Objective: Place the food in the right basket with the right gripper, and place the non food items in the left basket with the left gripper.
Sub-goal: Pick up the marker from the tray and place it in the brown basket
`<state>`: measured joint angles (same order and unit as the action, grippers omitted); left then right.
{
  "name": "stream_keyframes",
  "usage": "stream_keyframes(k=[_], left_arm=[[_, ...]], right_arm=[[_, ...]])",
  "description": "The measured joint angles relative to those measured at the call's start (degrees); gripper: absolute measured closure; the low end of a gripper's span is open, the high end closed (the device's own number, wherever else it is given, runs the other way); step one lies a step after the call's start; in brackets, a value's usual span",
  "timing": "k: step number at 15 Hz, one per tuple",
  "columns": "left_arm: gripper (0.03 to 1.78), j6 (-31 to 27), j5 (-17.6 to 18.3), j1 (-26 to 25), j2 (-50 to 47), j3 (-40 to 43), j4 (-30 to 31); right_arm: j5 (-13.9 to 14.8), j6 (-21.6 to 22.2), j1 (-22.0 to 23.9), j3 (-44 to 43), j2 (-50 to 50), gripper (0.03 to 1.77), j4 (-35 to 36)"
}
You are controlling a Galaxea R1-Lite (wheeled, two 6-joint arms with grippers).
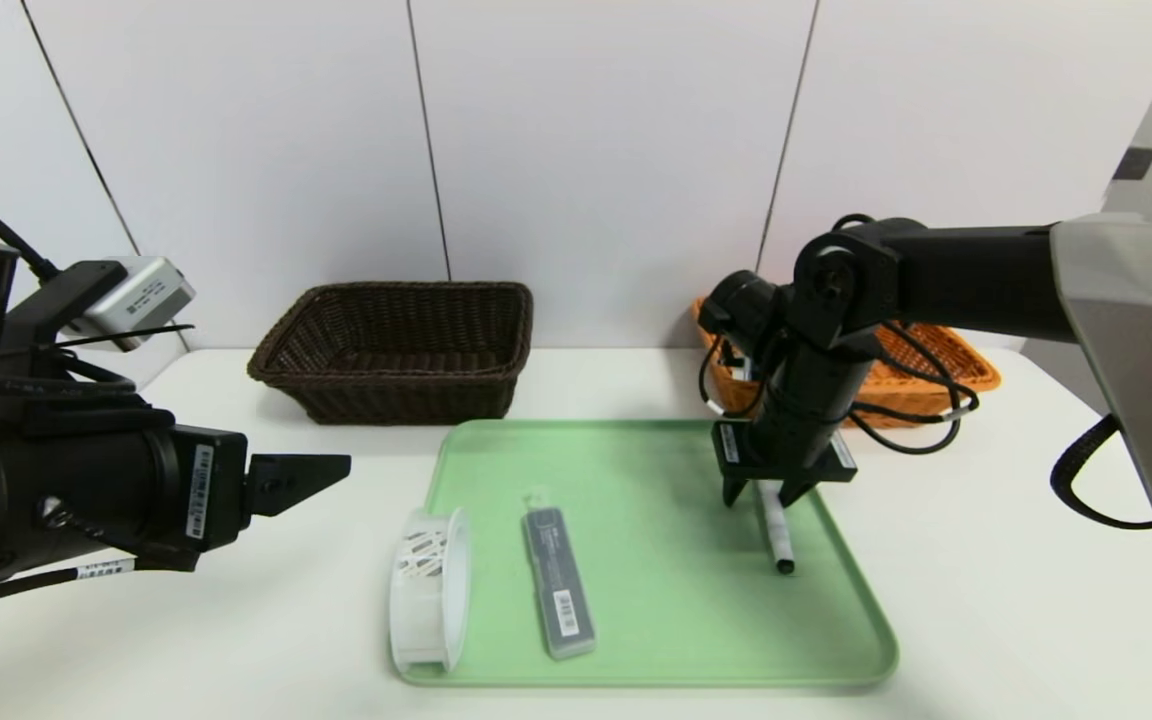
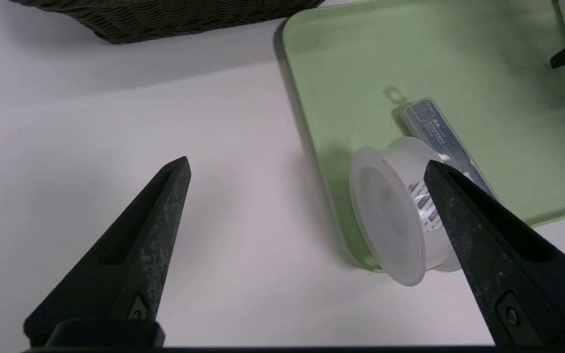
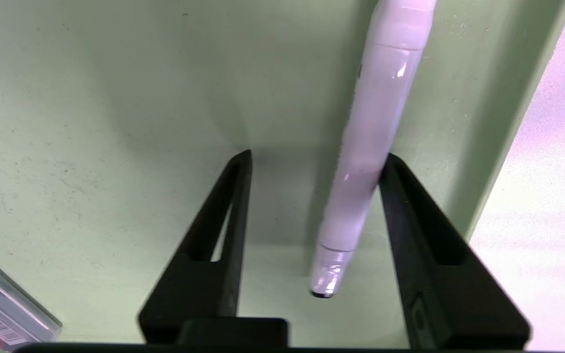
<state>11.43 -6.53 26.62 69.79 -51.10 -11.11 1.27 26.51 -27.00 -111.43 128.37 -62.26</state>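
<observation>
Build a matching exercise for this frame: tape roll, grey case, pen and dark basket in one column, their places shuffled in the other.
Things:
1. tape roll
2. grey case
3. pen
4. dark basket

Places:
A. between the fingers of the right gripper, on the tray
B. on the table behind the green tray, on the left
C. on its edge at the tray's left rim
D. flat on the tray, beside the tape roll

Pairs: 1-C, 2-D, 3-A, 4-B
</observation>
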Motion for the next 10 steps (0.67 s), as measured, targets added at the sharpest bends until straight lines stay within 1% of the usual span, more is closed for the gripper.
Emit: stream_keyframes(k=[1,2,3,7,10], left_arm=[[0.12,-0.09,-0.02,0.00,-0.17,-0.16,0.00],[0.12,-0.09,-0.05,0.00,-0.39,-0.40,-0.07],[0.12,-0.13,-0.10,0.00,-0.56,-0.61,-0.07],[0.12,-0.17,-0.22,-0.06,-0.80,-1.67,-0.94],[0.12,-0.13,-0.13,-0.09,-0.69,-1.56,-0.96]], right_arm=[[0.05,-0.04,-0.01,0.02,0.07,1.11,-0.04],[0.00,-0.02,-0.06,0.05,0.13,1.61,-0.01],[-0.01,0.00,-0.15,0.07,0.18,1.65,0.00],[-0.04,-0.23,-0.33,0.09,0.22,1.64,-0.06],[-0.52,-0.78,-2.44,0.16,-1.27,1.64,-0.20]])
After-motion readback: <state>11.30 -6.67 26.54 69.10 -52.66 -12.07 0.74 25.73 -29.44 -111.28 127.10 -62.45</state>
